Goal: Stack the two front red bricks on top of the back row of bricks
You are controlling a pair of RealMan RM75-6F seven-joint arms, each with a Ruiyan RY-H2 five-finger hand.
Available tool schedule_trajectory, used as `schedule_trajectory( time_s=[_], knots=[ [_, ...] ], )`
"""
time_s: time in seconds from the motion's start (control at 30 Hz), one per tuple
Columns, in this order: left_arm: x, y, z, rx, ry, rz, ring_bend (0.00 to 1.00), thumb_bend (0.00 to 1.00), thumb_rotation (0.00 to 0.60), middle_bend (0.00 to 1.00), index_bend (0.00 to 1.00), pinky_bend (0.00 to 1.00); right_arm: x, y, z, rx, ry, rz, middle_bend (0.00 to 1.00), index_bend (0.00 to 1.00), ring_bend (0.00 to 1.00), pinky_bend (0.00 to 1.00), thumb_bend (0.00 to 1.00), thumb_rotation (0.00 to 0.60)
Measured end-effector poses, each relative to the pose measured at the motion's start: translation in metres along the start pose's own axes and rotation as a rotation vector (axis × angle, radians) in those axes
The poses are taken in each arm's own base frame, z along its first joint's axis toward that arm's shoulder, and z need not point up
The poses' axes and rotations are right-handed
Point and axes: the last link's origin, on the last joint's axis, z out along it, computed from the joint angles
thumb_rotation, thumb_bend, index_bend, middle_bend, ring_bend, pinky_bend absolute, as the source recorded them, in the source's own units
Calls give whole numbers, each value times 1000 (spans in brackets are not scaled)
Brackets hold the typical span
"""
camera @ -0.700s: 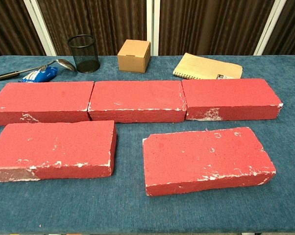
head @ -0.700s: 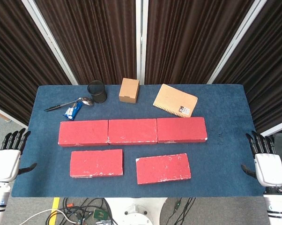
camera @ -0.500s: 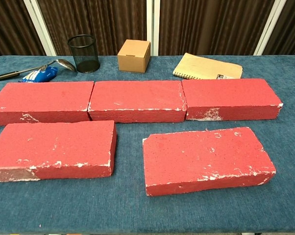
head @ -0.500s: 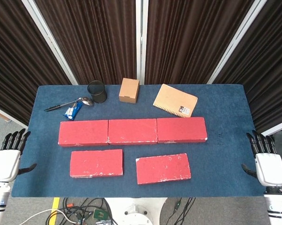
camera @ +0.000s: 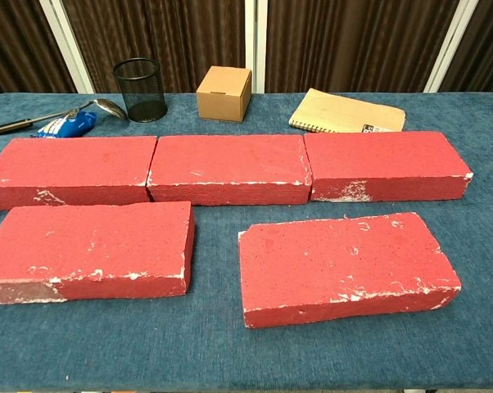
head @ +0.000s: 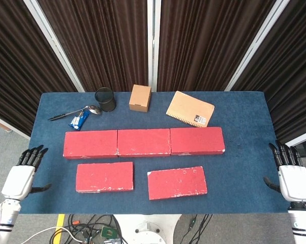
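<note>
- On the blue cloth-covered table (head: 244, 173), the back row of bricks (head: 144, 143) lies flat, three red blocks end to end and touching, a long level base that looks ready to take a second layer.
- Nearer the robot, the front left brick (head: 104, 177) and the front right brick (head: 177, 182) lie flat and apart from each other and from the row, not yet stacked; the right one sits slightly skewed.
- The bricks look coarse and porous, with white chips along edges and corners.
- The left hand (head: 22, 178) hovers at the table's left edge, fingers spread, holding nothing.
- The right hand (head: 292, 178) hovers off the right edge, fingers apart, empty; each seems posted to take the brick on its own side.
- Behind the row stand a black mesh cup (head: 105, 99), a cardboard box (head: 140, 97), a tan notebook (head: 190, 109), a spoon (head: 87, 109) and a blue packet (head: 78, 120).
</note>
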Motion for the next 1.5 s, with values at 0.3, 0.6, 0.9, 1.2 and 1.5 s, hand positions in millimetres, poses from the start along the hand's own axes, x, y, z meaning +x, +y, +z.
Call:
schedule_trajectory(
  time_s=[0.3, 0.6, 0.9, 1.2, 1.5],
  knots=[
    [-40, 61, 17, -186, -226, -90, 0, 0, 600, 0, 26, 0, 5, 8, 5, -1, 1, 5, 0, 0, 0, 0, 70, 600],
    [-74, 104, 38, -242, -294, 10, 0, 0, 600, 0, 26, 0, 5, 12, 3, -21, 5, 6, 0, 0, 0, 0, 70, 600],
    [-85, 128, 63, -233, -317, 30, 0, 0, 600, 0, 26, 0, -5, 12, 6, -18, -20, 12, 0, 0, 0, 0, 71, 600],
    [-91, 134, 75, -201, -372, 31, 0, 0, 600, 0, 26, 0, -5, 20, 7, -35, -18, 17, 0, 0, 0, 0, 70, 600],
    [-93, 131, 83, -162, -403, 32, 5, 0, 600, 0, 26, 0, -9, 22, 7, -39, -29, 21, 0, 0, 0, 0, 71, 600]
  ],
)
